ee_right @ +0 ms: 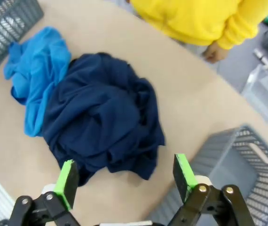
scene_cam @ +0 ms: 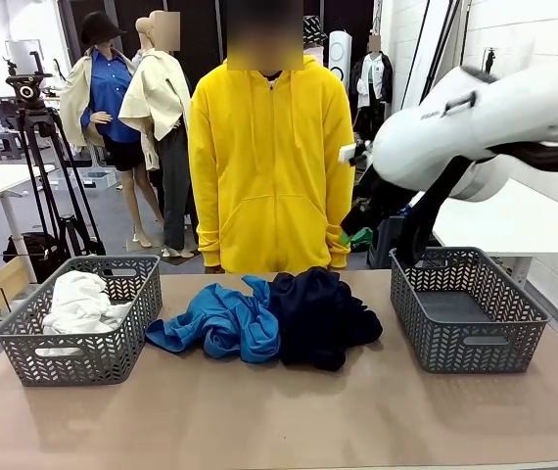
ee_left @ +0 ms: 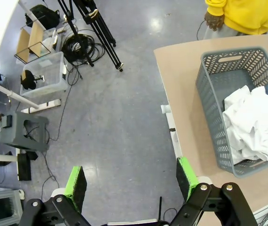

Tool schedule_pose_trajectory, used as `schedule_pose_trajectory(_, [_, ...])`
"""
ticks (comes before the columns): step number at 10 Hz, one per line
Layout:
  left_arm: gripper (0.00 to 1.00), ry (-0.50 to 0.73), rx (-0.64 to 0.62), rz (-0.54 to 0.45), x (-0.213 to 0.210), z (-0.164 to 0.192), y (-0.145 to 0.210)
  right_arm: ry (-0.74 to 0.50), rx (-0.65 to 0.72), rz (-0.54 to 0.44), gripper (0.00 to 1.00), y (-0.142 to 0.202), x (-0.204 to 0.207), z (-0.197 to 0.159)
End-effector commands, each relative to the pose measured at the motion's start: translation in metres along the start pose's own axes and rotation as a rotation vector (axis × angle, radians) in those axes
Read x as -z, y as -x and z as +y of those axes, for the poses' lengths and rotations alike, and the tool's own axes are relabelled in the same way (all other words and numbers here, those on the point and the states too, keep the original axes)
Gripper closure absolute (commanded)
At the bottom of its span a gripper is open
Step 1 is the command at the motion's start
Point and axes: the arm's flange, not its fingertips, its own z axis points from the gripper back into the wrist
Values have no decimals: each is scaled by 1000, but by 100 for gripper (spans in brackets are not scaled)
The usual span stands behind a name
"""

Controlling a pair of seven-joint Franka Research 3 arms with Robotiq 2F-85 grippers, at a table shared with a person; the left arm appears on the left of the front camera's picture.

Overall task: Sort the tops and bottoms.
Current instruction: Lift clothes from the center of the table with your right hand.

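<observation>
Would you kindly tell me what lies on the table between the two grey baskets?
In the front view, a bright blue top and a dark navy heap, touching each other.

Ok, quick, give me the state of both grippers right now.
Left gripper: open, holding nothing.
Right gripper: open, holding nothing, over the dark navy bottoms.
</observation>
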Motion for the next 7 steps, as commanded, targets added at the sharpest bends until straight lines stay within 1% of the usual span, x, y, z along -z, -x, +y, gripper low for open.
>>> schedule_pose_trajectory(1, [0,-2,12,3,-1,1,5,-84,-29,47,0,1,25,5])
schedule_pose_trajectory(3, [0,-2,12,3,-1,1,5,-102,-51,98,0,14,49,21])
schedule_pose_trajectory(4, [0,-2,12,3,-1,1,5,-61,-42,102,0,19,54,18])
schedule_pose_trajectory(5, [0,-2,12,3,-1,1,5,-17,15,38,0,22,19,-1])
schedule_pose_trajectory(6, [0,-2,12,3,-1,1,5,-80,-26,101,0,13,57,29])
schedule_pose_trajectory(7, [0,-2,12,3,-1,1,5,-80,-26,101,0,13,57,29])
